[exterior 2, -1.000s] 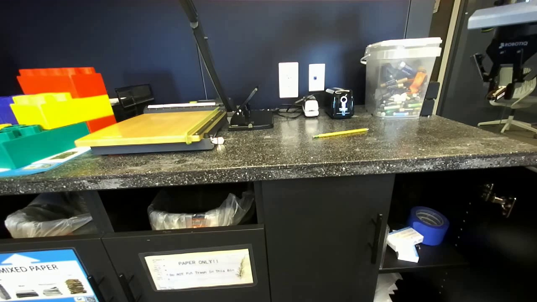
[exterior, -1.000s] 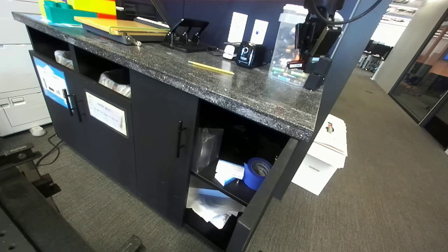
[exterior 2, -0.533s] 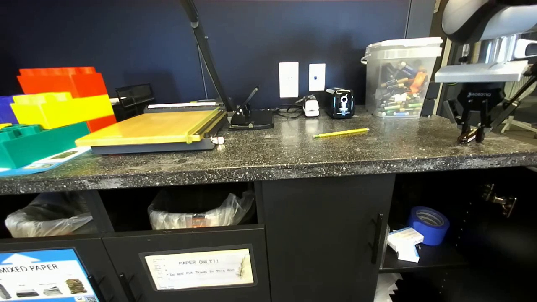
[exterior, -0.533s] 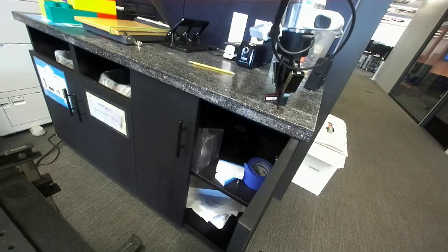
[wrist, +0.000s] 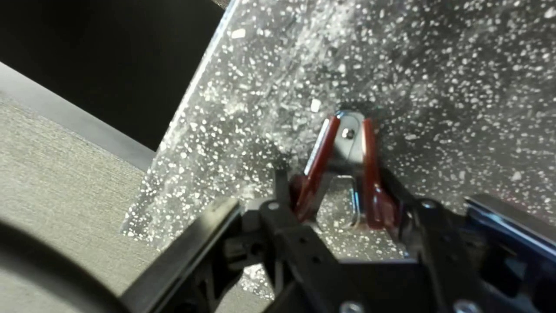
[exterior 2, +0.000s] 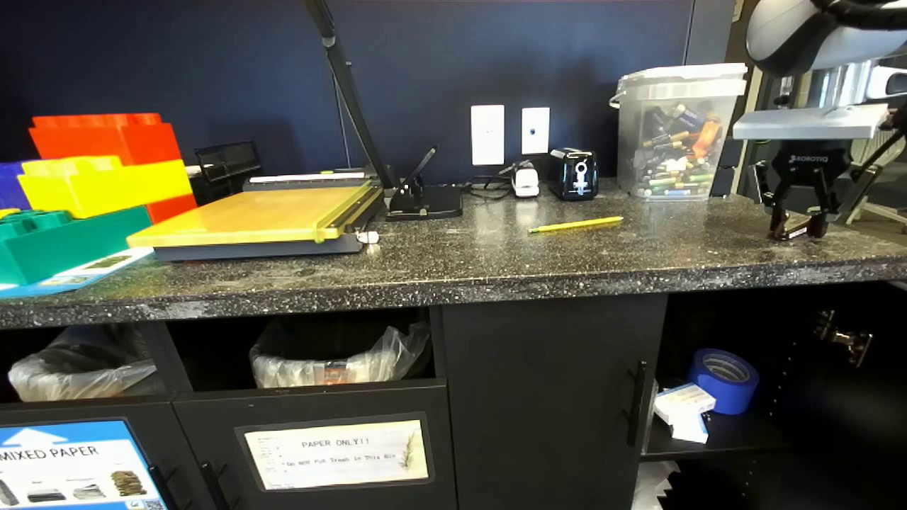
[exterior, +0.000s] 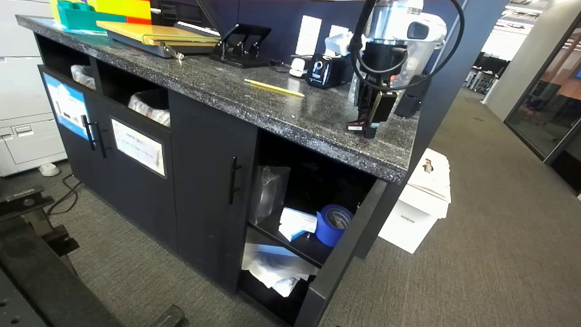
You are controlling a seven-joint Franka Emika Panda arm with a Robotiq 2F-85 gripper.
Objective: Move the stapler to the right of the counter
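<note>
This side of the clear tub, the gripper hangs low over the counter, jaws apart, a red-handled stapler between them; gripped or loose, I can't tell.

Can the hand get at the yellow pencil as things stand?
Probably not right away: the hand straddles the red-handled tool, gripped or not I can't tell, and would need to come clear first. After that, likely yes: the yellow pencil lies uncovered on the counter.
</note>
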